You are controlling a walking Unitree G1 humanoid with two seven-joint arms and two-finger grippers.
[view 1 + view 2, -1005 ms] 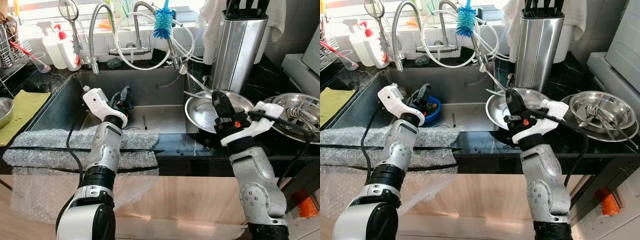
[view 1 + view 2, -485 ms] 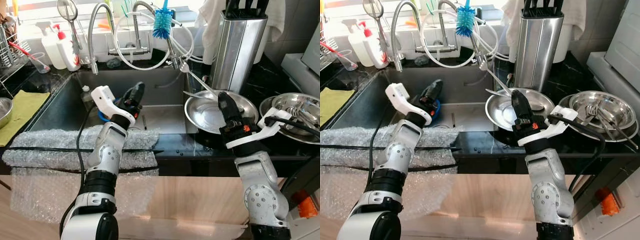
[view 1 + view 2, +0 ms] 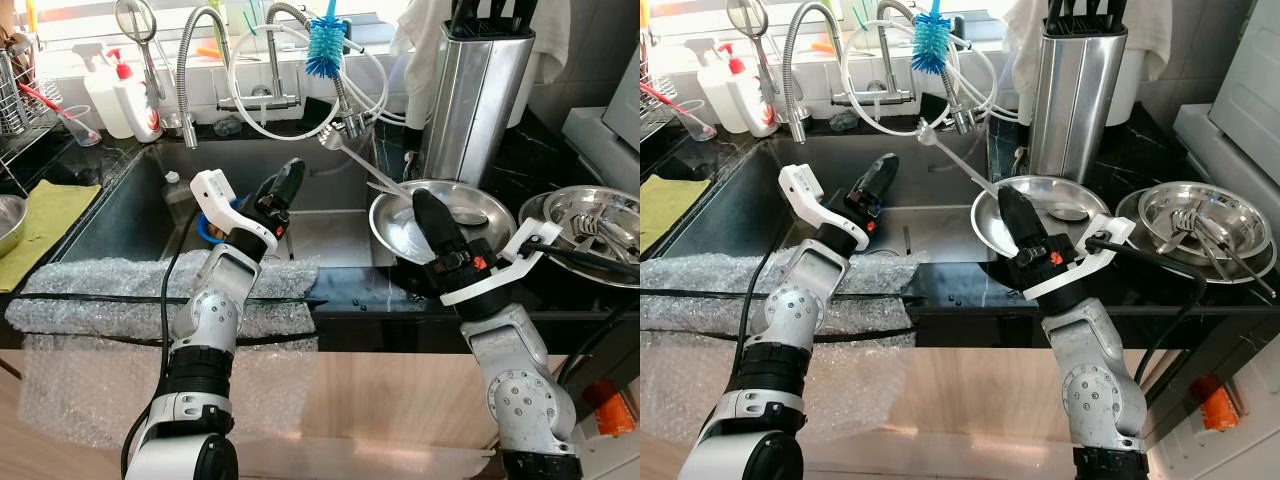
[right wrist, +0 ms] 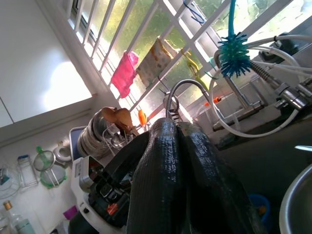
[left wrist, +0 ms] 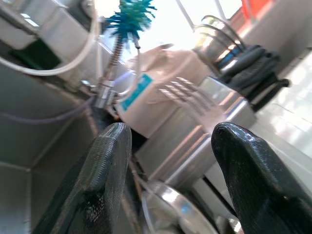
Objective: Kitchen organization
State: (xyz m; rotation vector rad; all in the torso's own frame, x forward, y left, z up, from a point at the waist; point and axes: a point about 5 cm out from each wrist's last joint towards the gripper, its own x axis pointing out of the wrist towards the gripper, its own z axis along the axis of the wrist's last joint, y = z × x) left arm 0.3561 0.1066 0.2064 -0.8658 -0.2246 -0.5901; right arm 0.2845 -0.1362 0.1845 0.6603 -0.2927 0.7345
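right claw [image 3: 1012,215], clenched on a fork [image 3: 940,145] mid-frame, angles it over the sink [image 3: 130,200] from the steel bowl [image 3: 480,205]; left claw [image 3: 285,185] released, centre. judgement: steady the fork, hand it across slowly

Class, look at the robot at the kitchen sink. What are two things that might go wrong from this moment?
1. The right pincer is shut on one end of the long steel fork. With so little gripped, the fork may slip and drop into the wide steel bowl or the sink.
2. The fork's tines point up near the white looped hoses, with the open left pincer close by, so a swing might snag or collide.
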